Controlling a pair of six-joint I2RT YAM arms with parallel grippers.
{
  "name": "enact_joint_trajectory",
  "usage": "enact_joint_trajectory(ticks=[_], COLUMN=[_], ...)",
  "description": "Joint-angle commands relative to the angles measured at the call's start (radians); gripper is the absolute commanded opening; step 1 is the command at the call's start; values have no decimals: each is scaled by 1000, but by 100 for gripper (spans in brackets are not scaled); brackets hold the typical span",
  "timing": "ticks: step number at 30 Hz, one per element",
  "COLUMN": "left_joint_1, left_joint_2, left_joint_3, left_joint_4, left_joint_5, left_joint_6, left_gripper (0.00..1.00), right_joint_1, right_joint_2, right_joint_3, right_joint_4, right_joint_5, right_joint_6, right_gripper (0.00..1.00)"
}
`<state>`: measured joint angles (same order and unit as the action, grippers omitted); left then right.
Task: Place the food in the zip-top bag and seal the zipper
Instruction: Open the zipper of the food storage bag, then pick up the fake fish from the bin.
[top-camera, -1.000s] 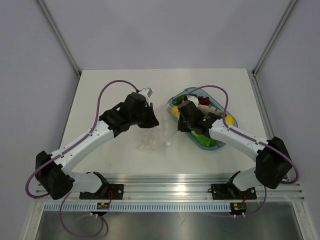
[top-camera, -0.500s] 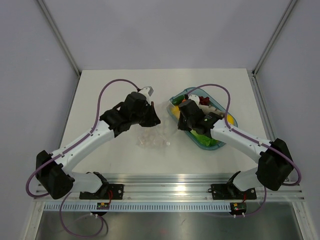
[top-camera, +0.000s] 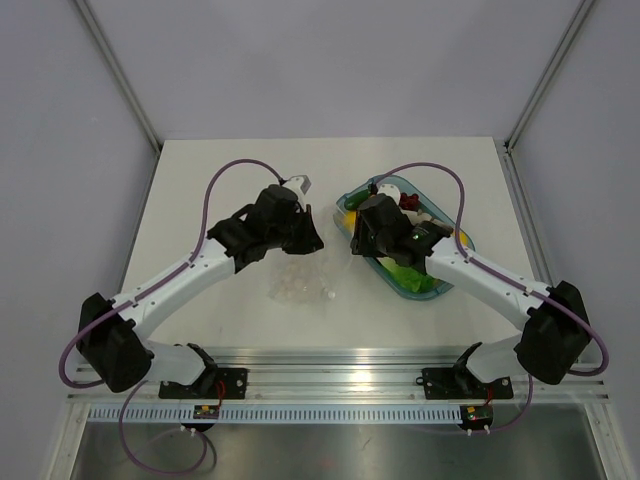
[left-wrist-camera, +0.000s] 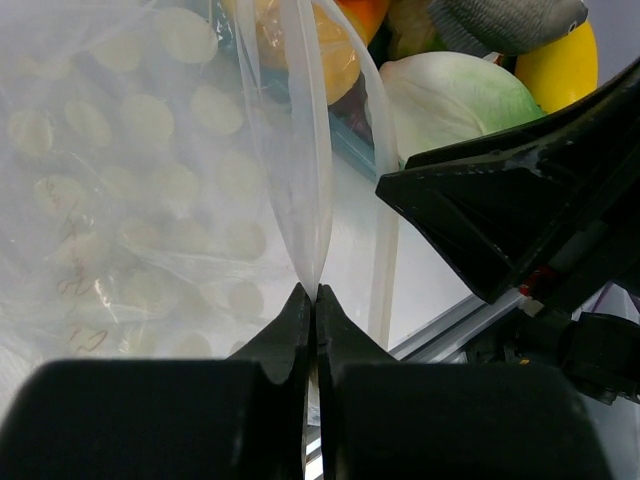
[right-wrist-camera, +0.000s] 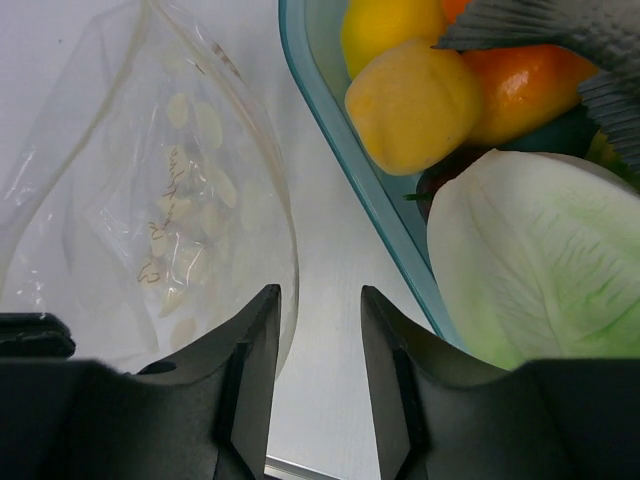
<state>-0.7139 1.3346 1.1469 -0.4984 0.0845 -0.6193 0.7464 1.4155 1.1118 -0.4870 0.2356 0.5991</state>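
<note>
The clear zip-top bag (top-camera: 298, 285) hangs over the table between the arms. My left gripper (top-camera: 305, 238) is shut on its mouth edge; in the left wrist view the gripper (left-wrist-camera: 312, 292) pinches the whitish zipper strip (left-wrist-camera: 300, 150) and the bag (left-wrist-camera: 130, 180) hangs open to the left. My right gripper (top-camera: 357, 240) is open and empty at the near-left rim of the teal tray (top-camera: 425, 290). In the right wrist view the right gripper (right-wrist-camera: 320, 295) hovers over bare table between the bag (right-wrist-camera: 170, 200) and the tray rim (right-wrist-camera: 340, 140). The lemon (right-wrist-camera: 415, 105), orange (right-wrist-camera: 530, 85), lettuce (right-wrist-camera: 540, 260) and grey piece (right-wrist-camera: 560, 30) lie in the tray.
The tray stands right of centre, with dark red grapes (top-camera: 407, 203) at its far side. The right arm's black gripper body (left-wrist-camera: 500, 200) sits close to the bag mouth in the left wrist view. Purple cables loop above both arms.
The left gripper has hardly moved, with the bag's mouth edge in it. The right gripper has risen a little and opened by the tray's rim.
</note>
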Motion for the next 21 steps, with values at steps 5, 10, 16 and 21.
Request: enact_joint_trajectory(ticks=[5,10,16,21], left_joint_1=[5,5,5,5], left_joint_2=[23,23,11,3], left_joint_3=[-7,-15,-23,-27], left_joint_4=[60,60,61,72], left_joint_5=[31,23,9,12], left_joint_6=[-5,-11,-20,-33], left_gripper=[0,0,0,0], right_joint_1=[8,5,-140,-327], right_joint_2=[-89,-128,-156,-207], right_joint_3=[60,95,143,100], right_joint_4=[-42,-122,-235,-211], right_joint_5=[30,143,156,55], right_joint_6=[-39,-76,-139,-136], right_gripper=[48,60,68,73])
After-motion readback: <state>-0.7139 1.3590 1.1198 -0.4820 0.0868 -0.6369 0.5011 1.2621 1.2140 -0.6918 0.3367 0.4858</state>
